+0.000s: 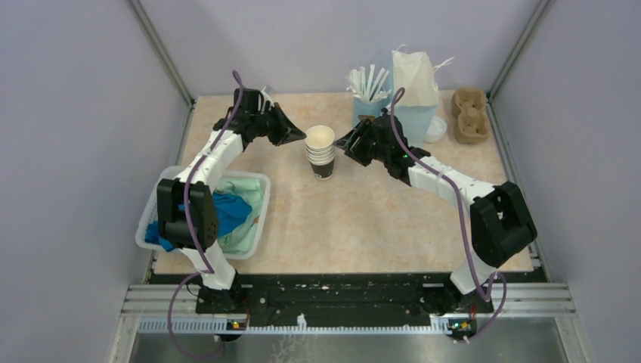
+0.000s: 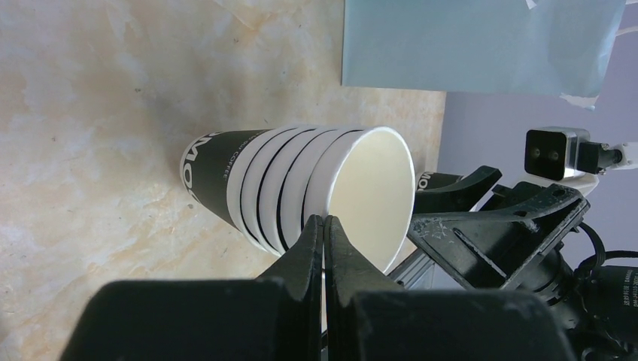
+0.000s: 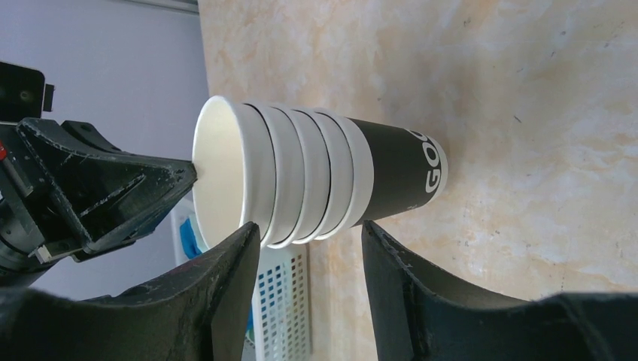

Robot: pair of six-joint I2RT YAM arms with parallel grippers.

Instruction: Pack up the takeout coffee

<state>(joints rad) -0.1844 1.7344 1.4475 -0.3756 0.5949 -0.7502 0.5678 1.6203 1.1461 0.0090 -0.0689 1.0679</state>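
A stack of lidless cream-and-black paper cups (image 1: 321, 151) stands mid-table; it also shows in the left wrist view (image 2: 301, 188) and the right wrist view (image 3: 316, 180). No cup with a white lid shows in any view. My left gripper (image 1: 302, 136) is shut, and its tips (image 2: 324, 219) touch the rim of the top cup from the left. I cannot tell whether it pinches the rim. My right gripper (image 1: 344, 142) is open on the stack's right side, and its fingers (image 3: 310, 229) straddle the upper cups without touching them.
A white basket (image 1: 253, 219) with blue cloth sits at the left. At the back stand a light blue cup of white sticks (image 1: 368, 94), a light blue bag (image 1: 416, 106), a white lid (image 1: 437, 130) and a cardboard cup carrier (image 1: 469, 113).
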